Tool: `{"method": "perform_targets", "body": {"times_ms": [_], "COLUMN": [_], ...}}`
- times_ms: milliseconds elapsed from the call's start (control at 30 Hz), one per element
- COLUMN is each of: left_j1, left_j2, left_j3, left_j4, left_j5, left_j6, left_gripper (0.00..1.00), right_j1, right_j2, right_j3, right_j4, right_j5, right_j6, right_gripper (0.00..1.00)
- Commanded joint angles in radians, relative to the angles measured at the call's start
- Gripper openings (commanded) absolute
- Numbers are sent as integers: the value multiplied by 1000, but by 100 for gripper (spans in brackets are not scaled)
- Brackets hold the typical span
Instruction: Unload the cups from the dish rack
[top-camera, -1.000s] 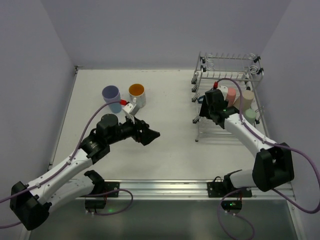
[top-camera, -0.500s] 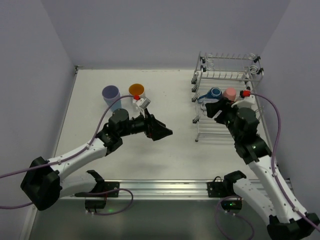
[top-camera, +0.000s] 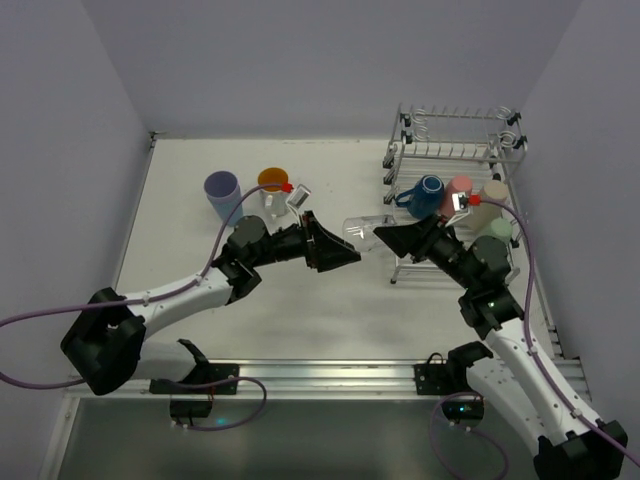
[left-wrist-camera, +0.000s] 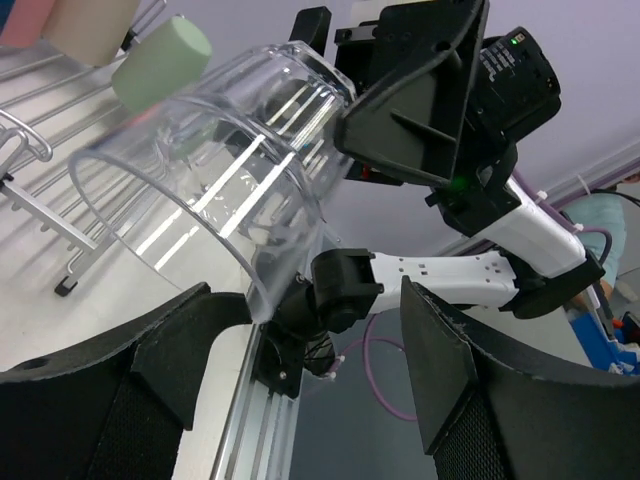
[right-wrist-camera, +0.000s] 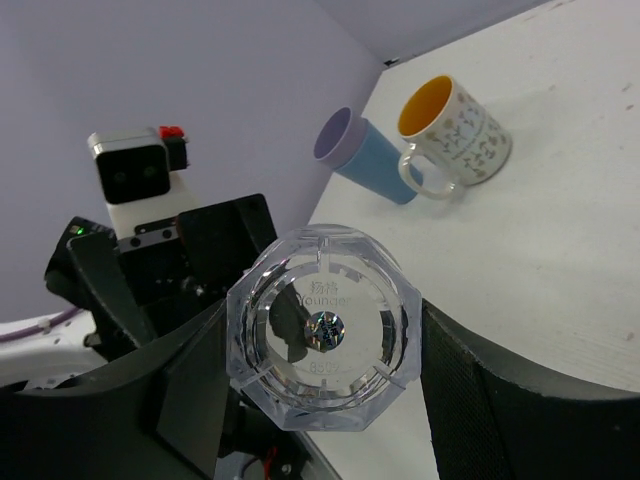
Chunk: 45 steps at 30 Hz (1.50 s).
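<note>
R tool (top-camera: 383, 234) clamped on clear glass (top-camera: 358, 224), octagonal base, held sideways, L tool (top-camera: 346, 256) spread open nr rim

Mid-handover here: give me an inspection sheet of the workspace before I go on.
Surface: white table, flat.
Job's things: clear glass in the air between the arms; tumbler and orange-inside mug stand on the table, far left; dark-blue mug, pink cup, beige cup and green cup are in the dish rack.
Clutter: nothing seen.
Hands: right hand shut on the clear glass's base; left hand open, facing its mouth.
Cables: purple cables run along both arms, away from the glass.
Surroundings: plain walls; metal rail at the near edge.
</note>
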<state>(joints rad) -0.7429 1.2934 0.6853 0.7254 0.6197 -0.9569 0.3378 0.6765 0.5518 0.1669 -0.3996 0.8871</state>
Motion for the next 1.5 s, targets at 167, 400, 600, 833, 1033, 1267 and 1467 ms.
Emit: {"method": "perform_targets", "body": {"times_ms": [167,400,600,833,1033,1267,1467], "left_j1": [-19,-24,-21,-19,-3,27,36], "left_j2": [3,-3,7,282,562,794,897], "left_j3": [36,59,294,741,1008,1212,1286], "left_j4": [129,154,-407,-1031,-1259,-1389,-1459], "left_j5": [-35,-93,-339,-727,-885,-945,-953], "left_j6": [-19,15,376,655,734,796,833], "left_gripper": [68,5,0,0,0,0,0], "right_j1": [4,4,4,4,4,6,4], "right_j2": [-11,54,0,-163,-219,-246,-238], "right_j3": [-56,-121,-70,-9,-21,-16,-33], "right_j4": [218,342,107,-266,-357,-400,-374], "right_j5": [-139,-191,-99,160,221,246,229], "right_j6": [121,216,78,-120,-177,-232,-232], "right_gripper": [35,36,93,98,98,98,98]}}
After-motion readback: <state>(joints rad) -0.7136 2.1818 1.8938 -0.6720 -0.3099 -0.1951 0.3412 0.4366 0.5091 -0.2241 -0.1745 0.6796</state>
